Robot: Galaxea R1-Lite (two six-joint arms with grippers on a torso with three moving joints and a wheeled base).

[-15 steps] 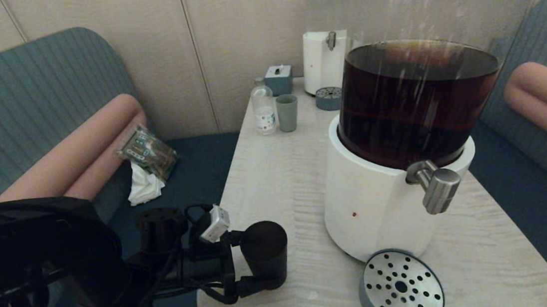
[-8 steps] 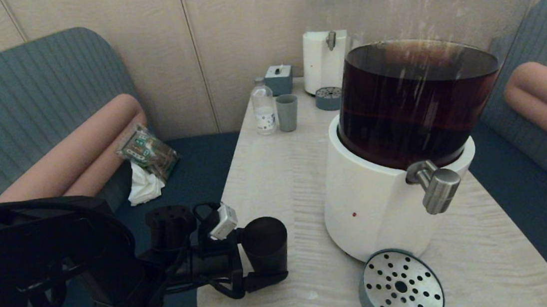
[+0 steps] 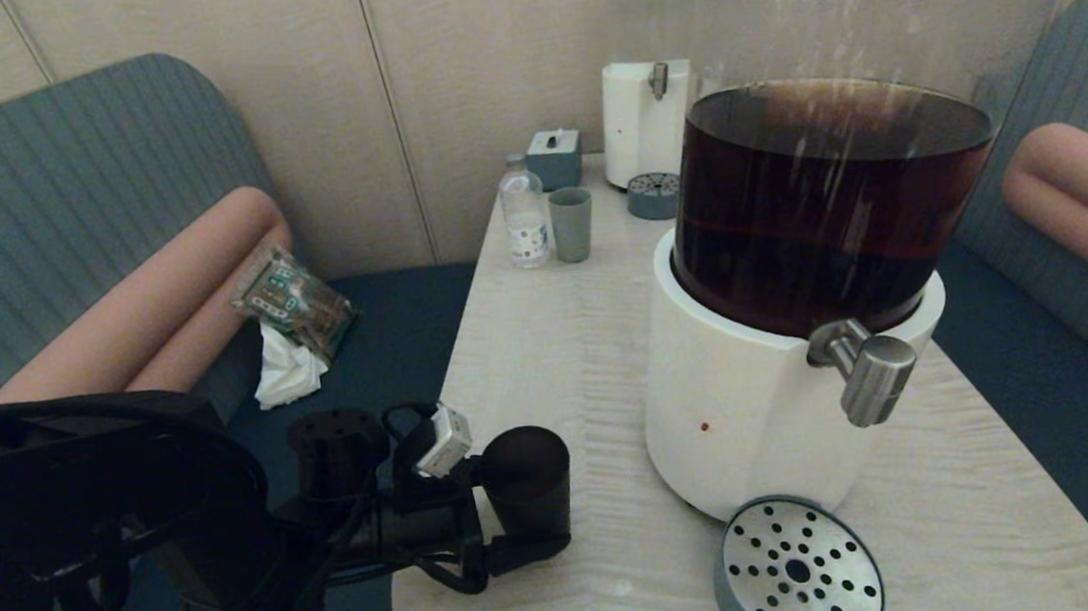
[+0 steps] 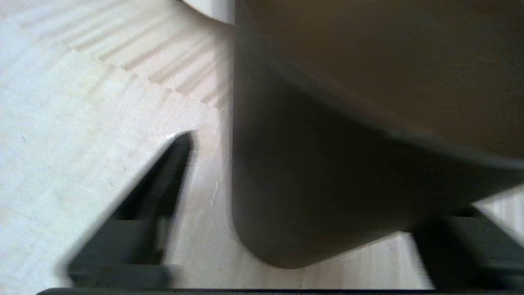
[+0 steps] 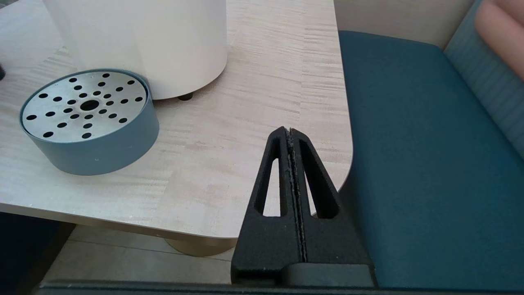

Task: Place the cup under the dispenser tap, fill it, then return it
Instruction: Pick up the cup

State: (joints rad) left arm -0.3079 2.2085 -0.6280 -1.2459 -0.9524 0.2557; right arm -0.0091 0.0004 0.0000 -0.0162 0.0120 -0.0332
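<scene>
At table's near-left edge | cup (image 3: 526,482) upright, mouth up | left hand (image 3: 514,508) brackets it (grip unclear) | right hand (image 5: 291,137) closed, empty

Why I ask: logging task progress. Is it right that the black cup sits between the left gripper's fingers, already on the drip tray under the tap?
Not quite. The cup is between the left gripper fingers, but on the table, well left of the drip tray in the head view.

Head view high over table (image 3: 550,365), left wrist close on cup (image 4: 327,172), right wrist sharing drip tray (image 5: 88,123)
</scene>
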